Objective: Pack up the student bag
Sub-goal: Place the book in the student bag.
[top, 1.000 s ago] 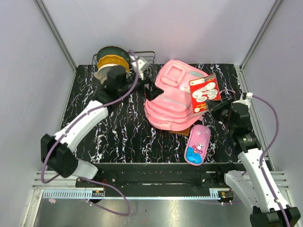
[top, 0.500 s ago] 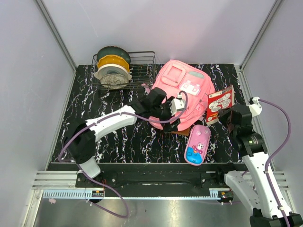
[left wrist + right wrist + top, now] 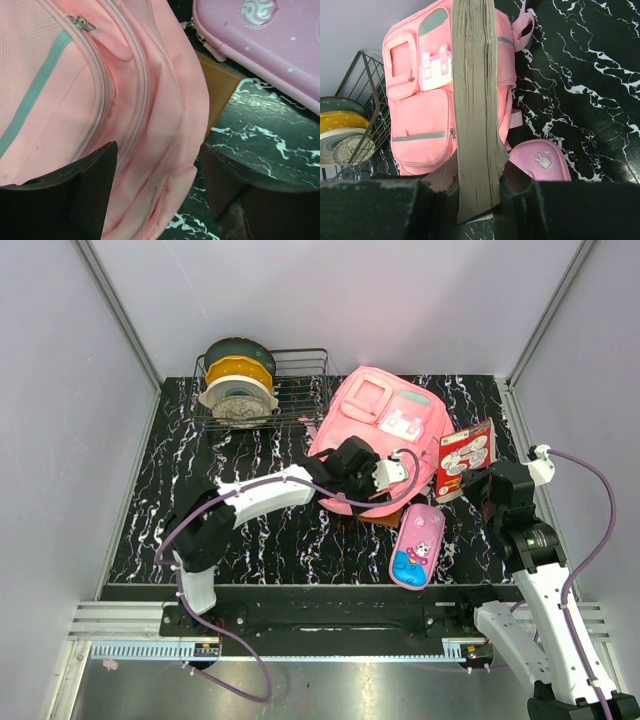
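Student bag [image 3: 375,425]: pink backpack lying flat, front up, on the black marbled table [image 3: 200,460], right of centre and toward the back. White-and-grey patch [image 3: 402,423] on the upper front pocket; grey-green stripes across the pockets. Any print on the patch is too small to read.

Left gripper [image 3: 157,160]: over the bag's near edge, jaws apart and straddling the folded seam. One finger [image 3: 75,200] overlaps the pink fabric; the other is over bare table beside it. Not clamped on anything. A metal zipper pull [image 3: 80,21] shows in the left wrist view.

A flat orange-brown item [image 3: 220,90] sticks out from under the bag's near edge; possibly a book cover, cannot tell.

Pencil case [image 3: 418,545]: pink, cartoon rabbit print with a blue patch, just beside the bag's near-right corner.

Right gripper [image 3: 477,185]: closed on a book [image 3: 467,455], held edge-on and upright at the bag's right side. Cover red with white cartoon panels; lettering not legible.

Wire rack [image 3: 300,390] at back left, touching the bag's far-left corner, holds stacked plates [image 3: 238,380] in green, yellow and white.
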You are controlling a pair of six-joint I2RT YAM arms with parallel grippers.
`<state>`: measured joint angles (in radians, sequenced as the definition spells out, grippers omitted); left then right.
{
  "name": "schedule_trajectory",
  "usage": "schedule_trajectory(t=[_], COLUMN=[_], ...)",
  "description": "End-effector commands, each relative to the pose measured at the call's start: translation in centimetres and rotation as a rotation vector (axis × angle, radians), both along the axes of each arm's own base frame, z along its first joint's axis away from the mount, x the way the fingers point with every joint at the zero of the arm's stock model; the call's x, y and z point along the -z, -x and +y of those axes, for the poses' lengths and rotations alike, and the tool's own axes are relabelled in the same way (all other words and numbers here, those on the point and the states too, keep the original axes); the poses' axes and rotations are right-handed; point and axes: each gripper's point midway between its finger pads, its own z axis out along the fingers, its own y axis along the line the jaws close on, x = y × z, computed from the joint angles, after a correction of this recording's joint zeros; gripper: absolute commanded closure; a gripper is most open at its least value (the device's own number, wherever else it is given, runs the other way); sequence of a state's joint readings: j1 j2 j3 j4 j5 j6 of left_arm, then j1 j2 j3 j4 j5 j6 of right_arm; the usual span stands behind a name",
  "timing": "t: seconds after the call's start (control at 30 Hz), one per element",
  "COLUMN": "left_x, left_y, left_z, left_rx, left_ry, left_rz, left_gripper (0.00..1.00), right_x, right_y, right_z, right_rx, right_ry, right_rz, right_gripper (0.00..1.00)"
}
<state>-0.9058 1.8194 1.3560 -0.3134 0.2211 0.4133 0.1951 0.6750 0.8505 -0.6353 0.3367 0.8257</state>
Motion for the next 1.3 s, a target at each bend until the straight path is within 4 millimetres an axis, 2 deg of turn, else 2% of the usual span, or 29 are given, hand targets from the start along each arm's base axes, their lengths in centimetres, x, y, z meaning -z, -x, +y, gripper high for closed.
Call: schedule_trajectory(t=[0.0, 0.1, 0.2, 0.23, 0.27, 0.3, 0.37, 0.47, 0.5, 0.57, 0.6, 0.67, 0.83, 0.87, 0.9, 1.0, 1.03, 1.07, 1.17, 1.27], left_x=[1.0, 1.8, 1.0, 0.9, 0.7, 0.1, -0.5, -2.5, -4.2, -5.8, -7.6, -10.1, -14.9, -16.3, -17.1, -19.4, -19.9, -20.9, -22.4, -22.7], left_y=[-2.1, -2.4, -3.0, -3.0, -3.0, -3.2, -3.4, -3.3, -3.2, -3.0, -2.9, -2.8, -4.5, -5.0, -6.0, -7.5, -7.8, -8.3, -9.1, -9.6], left_z=[-0.4, -0.3, -0.7, -0.8, -1.0, -1.2, -1.2, -1.6, -2.0, -2.3, -2.6, -3.1, -3.2, -3.6, -3.2, -3.9, -4.1, -4.6, -5.4, -5.9], left_rx=[-0.023, -0.044, -0.085, -0.084, -0.083, -0.092, -0.111, -0.104, -0.094, -0.076, -0.059, -0.035, -0.092, -0.098, -0.128, -0.173, -0.177, -0.186, -0.226, -0.254], left_ry=[-0.108, -0.129, -0.11, -0.104, -0.101, -0.098, -0.095, -0.076, -0.044, -0.01, 0.032, 0.084, 0.197, 0.237, 0.259, 0.307, 0.316, 0.335, 0.387, 0.414], left_rz=[-0.096, -0.095, -0.097, -0.091, -0.087, -0.091, -0.078, -0.074, -0.084, -0.095, -0.108, -0.132, -0.144, -0.141, -0.137, -0.117, -0.119, -0.125, -0.12, -0.112], left_gripper=[0.31, 0.53, 0.7, 0.78, 0.95, 1.0, 1.0, 1.0, 1.0, 1.0, 1.0, 1.0, 1.0, 1.0, 1.0, 1.0, 1.0, 1.0, 1.0, 1.0], right_x=[-3.4, -3.4, -3.5, -3.4, -3.3, -3.3, -3.4, -3.1, -2.9, -2.5, -2.1, -1.7, -0.9, -0.8, -1.1, -1.3, -1.9, -2.8, -5.0, -4.7], right_y=[-0.6, -0.7, -0.7, -0.7, -0.7, -0.6, -0.5, 0.0, 0.3, 0.6, 0.9, 1.3, 3.0, 3.4, 3.8, 5.0, 5.7, 6.1, 7.7, 9.1], right_z=[0.2, 0.3, 0.4, 0.4, 0.4, 0.5, 0.4, 0.6, 0.6, 0.9, 0.8, 1.1, 1.7, 2.3, 2.7, 5.2, 6.7, 7.3, 8.9, 11.4], right_rx=[0.001, -0.007, -0.012, -0.009, -0.013, -0.013, -0.013, -0.026, -0.027, -0.042, -0.04, -0.05, -0.085, -0.114, -0.141, -0.261, -0.344, -0.385, -0.496, -0.642], right_ry=[-0.025, -0.02, -0.026, -0.028, -0.031, -0.035, -0.037, -0.036, -0.04, -0.047, -0.056, -0.074, -0.112, -0.128, -0.14, -0.225, -0.269, -0.289, -0.325, -0.405], right_rz=[-0.113, -0.107, -0.109, -0.108, -0.106, -0.111, -0.117, -0.107, -0.099, -0.086, -0.08, -0.072, -0.044, -0.039, -0.049, -0.031, -0.035, -0.059, -0.092, -0.009], right_gripper=[1.0, 0.99, 0.99, 1.0, 1.0, 1.0, 0.99, 0.99, 0.99, 0.99, 0.99, 0.99, 1.0, 1.0, 1.0, 1.0, 1.0, 1.0, 1.0, 1.0])
